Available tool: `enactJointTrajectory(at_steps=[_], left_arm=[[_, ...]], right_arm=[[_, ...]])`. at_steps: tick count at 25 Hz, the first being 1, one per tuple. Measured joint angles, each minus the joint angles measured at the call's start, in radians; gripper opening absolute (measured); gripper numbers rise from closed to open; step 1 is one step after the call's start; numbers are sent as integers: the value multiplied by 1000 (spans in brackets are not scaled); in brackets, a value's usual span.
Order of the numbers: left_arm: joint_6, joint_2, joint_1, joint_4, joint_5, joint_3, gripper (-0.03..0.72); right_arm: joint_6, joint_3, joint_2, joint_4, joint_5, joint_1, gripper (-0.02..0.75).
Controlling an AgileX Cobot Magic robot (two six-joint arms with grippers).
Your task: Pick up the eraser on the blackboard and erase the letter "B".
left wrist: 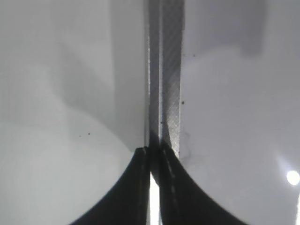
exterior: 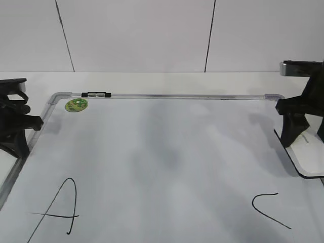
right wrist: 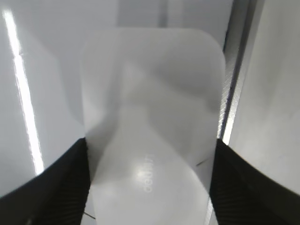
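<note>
The blackboard (exterior: 167, 136) is a white board with a silver frame. No letter "B" shows on it in any view; only faint grey smudges lie in its middle. The white eraser (exterior: 310, 158) is held up over the board's right edge. My right gripper (exterior: 292, 132) holds its far end. In the right wrist view the eraser (right wrist: 154, 103) fills the gap between the jaws (right wrist: 150, 146), which press both its long sides. My left gripper (exterior: 20, 136) is shut and empty over the board's left frame (left wrist: 165, 70), jaws together (left wrist: 153, 151).
A black "A" (exterior: 61, 207) is at the board's near left and a black "C" (exterior: 269, 206) at its near right. A round green magnet (exterior: 76, 105) sits at the far left corner. A small black clip (exterior: 96, 94) sits on the top frame. The right frame rail (right wrist: 239, 70) runs beside the eraser.
</note>
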Motion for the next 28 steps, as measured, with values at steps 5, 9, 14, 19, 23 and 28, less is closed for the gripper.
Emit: enactJointTrajectory(at_steps=[5, 9, 14, 19, 23, 28], left_arm=[[0, 0, 0, -2, 0, 0, 17], [0, 0, 0, -2, 0, 0, 17], [0, 0, 0, -2, 0, 0, 17], [1, 0, 0, -2, 0, 0, 17], [1, 0, 0, -2, 0, 0, 17], [1, 0, 0, -2, 2, 0, 17]], right_arm=[[-18, 0, 0, 0, -27, -27, 527], [-27, 0, 0, 0, -37, -31, 527], [-27, 0, 27, 0, -41, -33, 527], [-29, 2, 63, 0, -68, -34, 527], [-29, 2, 65, 0, -78, -34, 527], [-29, 2, 65, 5, -83, -34, 527]])
